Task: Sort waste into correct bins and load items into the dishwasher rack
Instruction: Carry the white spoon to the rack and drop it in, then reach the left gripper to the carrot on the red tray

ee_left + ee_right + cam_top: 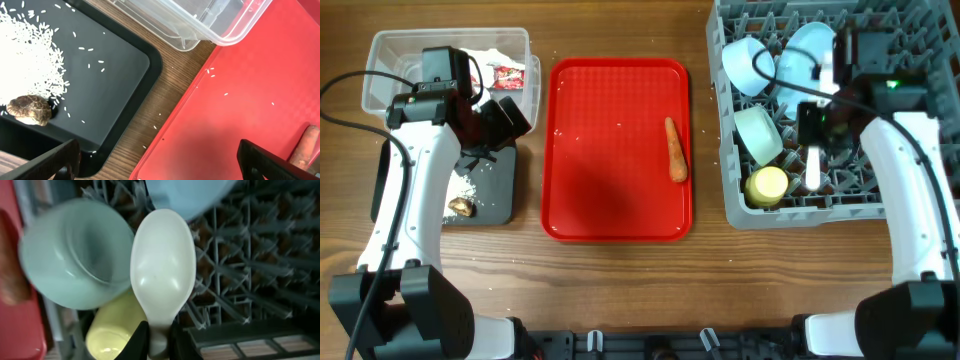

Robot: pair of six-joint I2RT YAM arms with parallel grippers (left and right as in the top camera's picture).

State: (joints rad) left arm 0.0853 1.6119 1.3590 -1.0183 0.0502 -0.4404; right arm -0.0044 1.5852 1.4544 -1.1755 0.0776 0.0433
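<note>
My right gripper [159,340] is shut on the handle of the white spoon [162,260], holding it over the grey dishwasher rack [920,40]. In the rack sit a pale blue plate [810,50], two blue-green bowls [745,65] [758,135] and a yellow cup [767,185]. My left gripper [160,165] hangs open and empty above the gap between the black tray [115,65] and the red tray [250,100]. Rice [25,55] and a brown scrap [30,109] lie on the black tray. An orange carrot [675,150] lies on the red tray.
The clear tub [390,60] at the back left holds white tissues and a red wrapper [508,75]. A few stray rice grains dot the red tray and the wood beside it. The left arm covers part of the black tray from above.
</note>
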